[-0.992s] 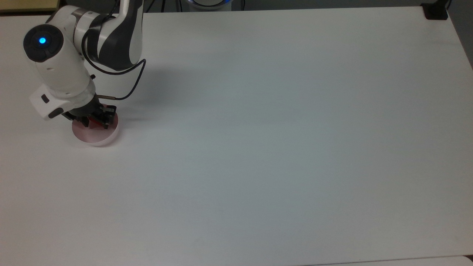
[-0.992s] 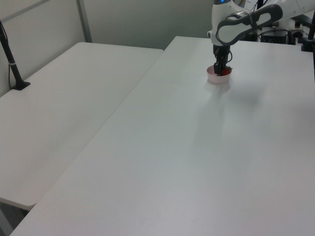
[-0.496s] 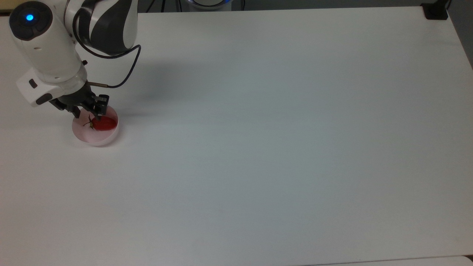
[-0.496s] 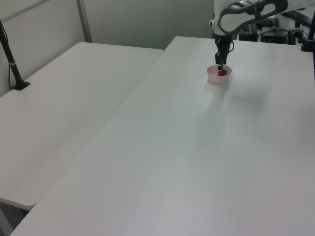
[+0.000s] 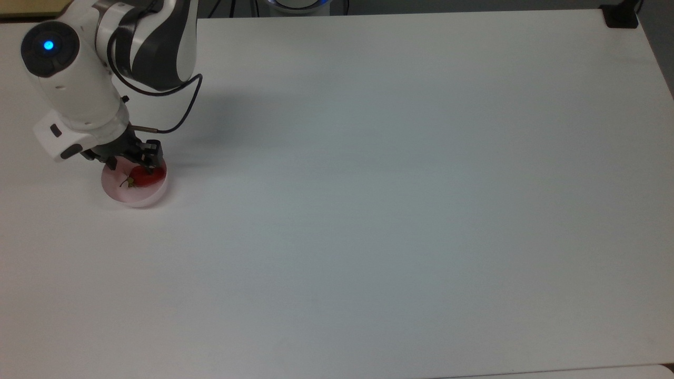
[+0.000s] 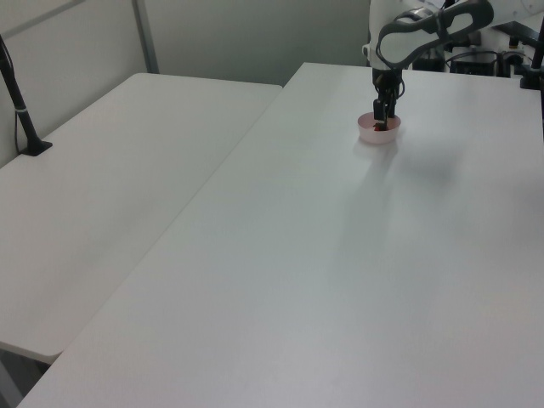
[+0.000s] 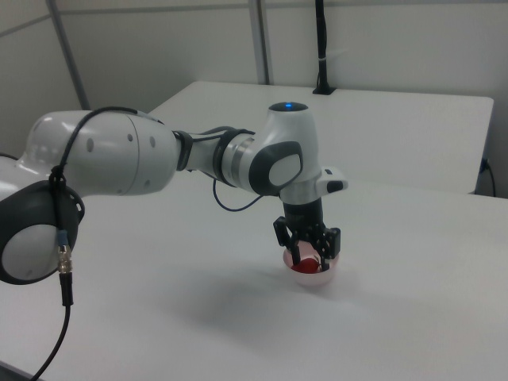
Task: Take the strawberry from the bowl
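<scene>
Lying in bowl (image 5: 131, 196), strawberry (image 5: 146, 177) w/ cap is seen in top view; end effector (image 5: 131, 164) fingers parted, nothing held.

No readable text, labels or nos. anywhere. No brand marks legible on the arm (image 7: 143, 163) either.

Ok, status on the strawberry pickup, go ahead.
Gripper open, low over the bowl. Strawberry lying in the bowl, not gripped. Table around the bowl bare, nothing in the way.
</scene>
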Available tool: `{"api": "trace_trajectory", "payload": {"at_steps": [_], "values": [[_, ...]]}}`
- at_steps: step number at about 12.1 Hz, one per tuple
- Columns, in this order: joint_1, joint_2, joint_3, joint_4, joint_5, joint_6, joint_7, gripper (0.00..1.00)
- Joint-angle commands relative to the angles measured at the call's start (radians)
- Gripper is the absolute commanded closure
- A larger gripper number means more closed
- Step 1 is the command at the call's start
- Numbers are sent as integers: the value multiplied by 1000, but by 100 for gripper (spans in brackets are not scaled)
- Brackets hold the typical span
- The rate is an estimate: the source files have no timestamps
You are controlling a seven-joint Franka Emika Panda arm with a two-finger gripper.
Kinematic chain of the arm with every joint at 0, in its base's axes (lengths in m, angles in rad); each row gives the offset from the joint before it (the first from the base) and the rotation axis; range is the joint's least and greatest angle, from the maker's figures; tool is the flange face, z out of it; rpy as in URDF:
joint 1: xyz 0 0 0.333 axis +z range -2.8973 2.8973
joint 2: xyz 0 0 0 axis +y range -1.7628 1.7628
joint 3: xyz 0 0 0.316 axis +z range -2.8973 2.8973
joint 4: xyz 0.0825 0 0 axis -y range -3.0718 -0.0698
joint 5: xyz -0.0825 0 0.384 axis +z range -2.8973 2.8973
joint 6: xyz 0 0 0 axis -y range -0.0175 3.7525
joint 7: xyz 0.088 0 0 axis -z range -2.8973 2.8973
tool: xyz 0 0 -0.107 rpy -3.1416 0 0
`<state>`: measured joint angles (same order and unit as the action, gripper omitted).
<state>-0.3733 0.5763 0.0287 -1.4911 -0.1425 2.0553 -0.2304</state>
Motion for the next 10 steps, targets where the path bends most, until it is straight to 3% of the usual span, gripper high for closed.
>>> {"api": "trace_trajectory", "payload": {"at_steps": [1,7,10], "values": [[8,8,-4,-17,-11,43,9,25],[11,13,-3,-21,-11,74,59,26],[11,11,-3,-28,-11,74,59,45]]}}
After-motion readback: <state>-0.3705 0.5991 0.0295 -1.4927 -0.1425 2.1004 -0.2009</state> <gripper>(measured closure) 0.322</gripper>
